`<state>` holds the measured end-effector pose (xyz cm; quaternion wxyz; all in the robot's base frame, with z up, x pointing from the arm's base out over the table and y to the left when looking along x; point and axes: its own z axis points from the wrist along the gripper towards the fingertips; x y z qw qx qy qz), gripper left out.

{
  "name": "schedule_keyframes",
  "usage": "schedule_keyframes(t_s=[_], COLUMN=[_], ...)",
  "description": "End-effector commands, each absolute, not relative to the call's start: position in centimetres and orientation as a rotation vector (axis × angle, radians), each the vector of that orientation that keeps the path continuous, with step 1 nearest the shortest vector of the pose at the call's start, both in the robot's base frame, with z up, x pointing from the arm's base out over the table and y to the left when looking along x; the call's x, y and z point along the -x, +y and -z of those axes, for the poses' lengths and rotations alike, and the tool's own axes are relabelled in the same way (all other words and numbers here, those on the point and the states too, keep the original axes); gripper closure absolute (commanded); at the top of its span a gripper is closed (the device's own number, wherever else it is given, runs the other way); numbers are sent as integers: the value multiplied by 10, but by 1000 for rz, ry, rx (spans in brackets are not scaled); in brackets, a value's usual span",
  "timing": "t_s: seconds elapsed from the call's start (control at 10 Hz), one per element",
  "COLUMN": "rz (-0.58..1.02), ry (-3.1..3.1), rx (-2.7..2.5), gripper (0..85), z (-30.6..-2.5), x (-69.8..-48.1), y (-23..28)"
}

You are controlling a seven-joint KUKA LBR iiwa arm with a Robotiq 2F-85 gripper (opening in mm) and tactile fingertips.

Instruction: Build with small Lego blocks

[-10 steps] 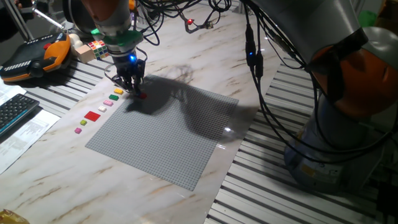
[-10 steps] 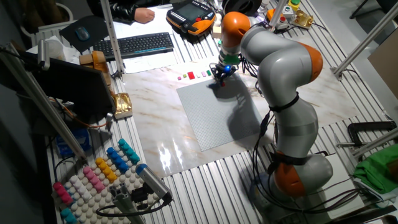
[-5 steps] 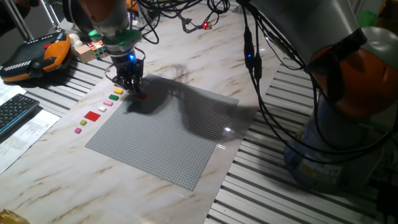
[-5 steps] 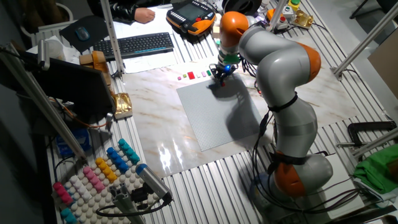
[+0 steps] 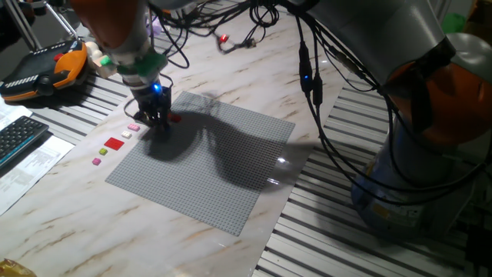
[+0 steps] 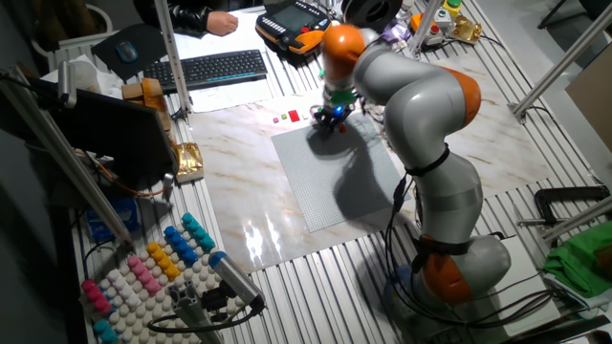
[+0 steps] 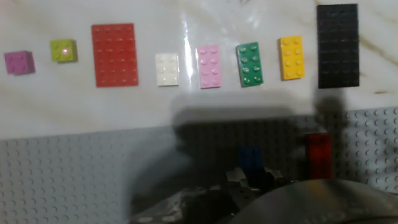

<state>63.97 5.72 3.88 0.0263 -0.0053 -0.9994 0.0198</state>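
Observation:
Small Lego blocks lie in a row on the marble beside the grey baseplate: magenta, lime, a large red plate, white, pink, green, yellow and a long black one. A red brick sits on the baseplate's edge. My gripper hangs low over that edge, just left of the red brick. Its fingertips are dark and blurred, closed on a blue brick.
An orange teach pendant and a keyboard lie left of the bricks. Cables trail behind the baseplate. A rack of coloured pegs stands at the near table end. The arm's own base stands beside the plate.
The gripper has moved left along the baseplate's edge, away from the small red brick, which stays in place on the plate.

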Motion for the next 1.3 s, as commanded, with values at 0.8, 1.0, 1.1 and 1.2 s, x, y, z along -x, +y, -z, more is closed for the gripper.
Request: schedule_keyframes(t_s=[0.8, 1.0, 1.1, 1.2], rz=[-89, -87, -87, -87], ry=[-3075, -3075, -3075, -3076], rx=[-10, -5, -3, -3], gripper=[667, 673, 673, 673], z=[-32, -31, -30, -30], x=[-638, -638, -638, -637], y=[45, 44, 45, 45])
